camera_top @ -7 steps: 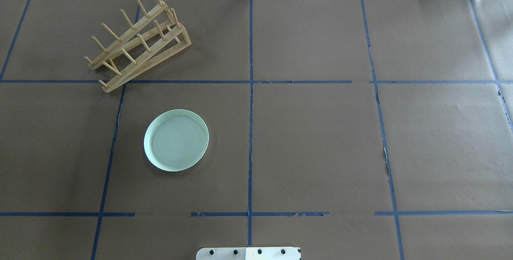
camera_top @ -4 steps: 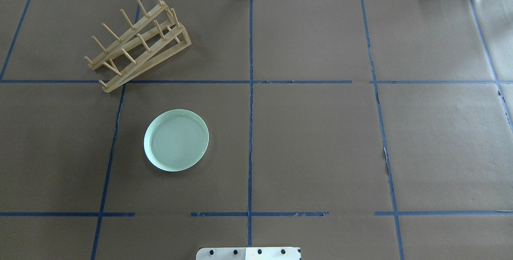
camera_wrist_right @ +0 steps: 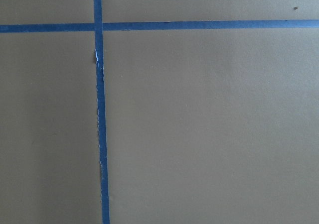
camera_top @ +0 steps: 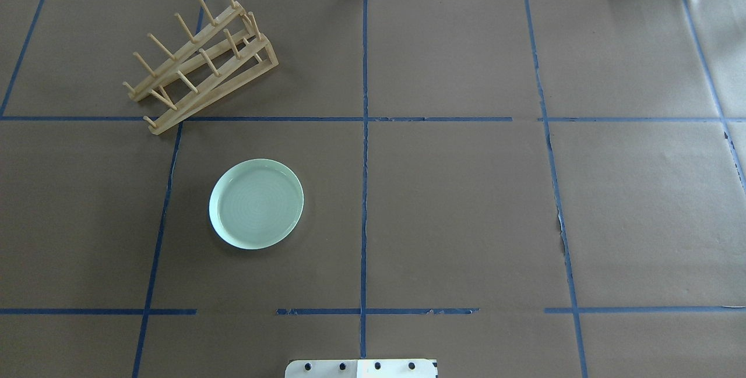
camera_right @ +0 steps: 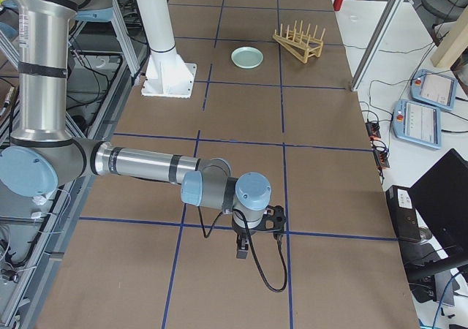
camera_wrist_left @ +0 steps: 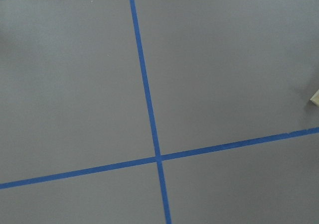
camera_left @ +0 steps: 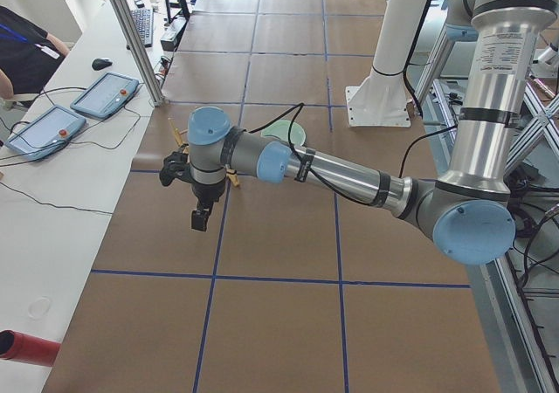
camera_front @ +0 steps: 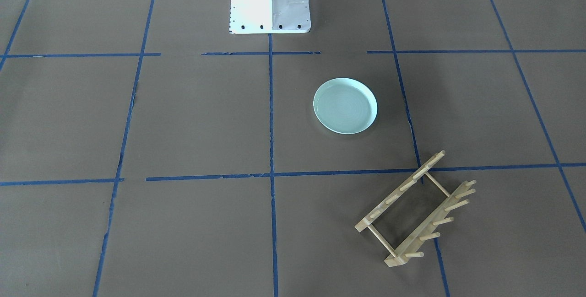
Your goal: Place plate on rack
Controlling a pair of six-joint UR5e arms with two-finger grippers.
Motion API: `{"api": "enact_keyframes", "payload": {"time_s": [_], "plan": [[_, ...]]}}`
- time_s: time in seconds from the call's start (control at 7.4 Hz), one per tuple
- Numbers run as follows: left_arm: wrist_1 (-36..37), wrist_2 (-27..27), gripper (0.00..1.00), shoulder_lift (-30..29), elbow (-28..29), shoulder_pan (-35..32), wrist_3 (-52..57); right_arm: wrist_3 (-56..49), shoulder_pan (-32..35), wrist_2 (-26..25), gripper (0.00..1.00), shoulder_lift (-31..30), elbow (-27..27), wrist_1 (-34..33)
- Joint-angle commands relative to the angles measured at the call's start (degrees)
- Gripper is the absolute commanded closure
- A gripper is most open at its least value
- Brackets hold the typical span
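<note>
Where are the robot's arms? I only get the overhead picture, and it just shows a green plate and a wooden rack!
Observer: The exterior left view shows the left gripper hanging high over the brown paper, on a long outstretched arm.
Operator: Is the other one by the plate?
Observer: No. In the exterior right view the right gripper hangs over the near end of the paper, while the plate and rack sit at the far end.
Operator: What's under it?
Observer: Its wrist view shows only bare paper with crossing blue tape.
</note>
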Motion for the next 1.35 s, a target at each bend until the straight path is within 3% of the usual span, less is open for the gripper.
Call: {"api": "enact_keyframes", "payload": {"time_s": [0.0, 0.27, 0.54, 0.95, 1.22], "plan": [[0.09, -0.05, 0.0, -1.5, -6.93, 5.48, -12.29, 0.0, 0.0, 0.0, 0.0, 0.0, 0.0, 0.0], [3.67, 0.04, 0.0, -5.88, -10.72, 11.53, -21.62, 0.0, -0.08, 0.0, 0.0, 0.0, 0.0, 0.0], [18.12, 0.73, 0.0, -20.51, -11.0, 21.52, -33.99, 0.09, -0.09, 0.0, 0.0, 0.0, 0.0, 0.0], [18.73, 10.37, 0.0, -28.65, -7.69, 38.49, -53.69, 0.0, -0.08, 0.0, 0.0, 0.0, 0.0, 0.0], [11.48, 15.22, 0.0, -31.13, -1.02, 45.46, -63.46, 0.09, 0.0, 0.0, 0.0, 0.0, 0.0, 0.0]]}}
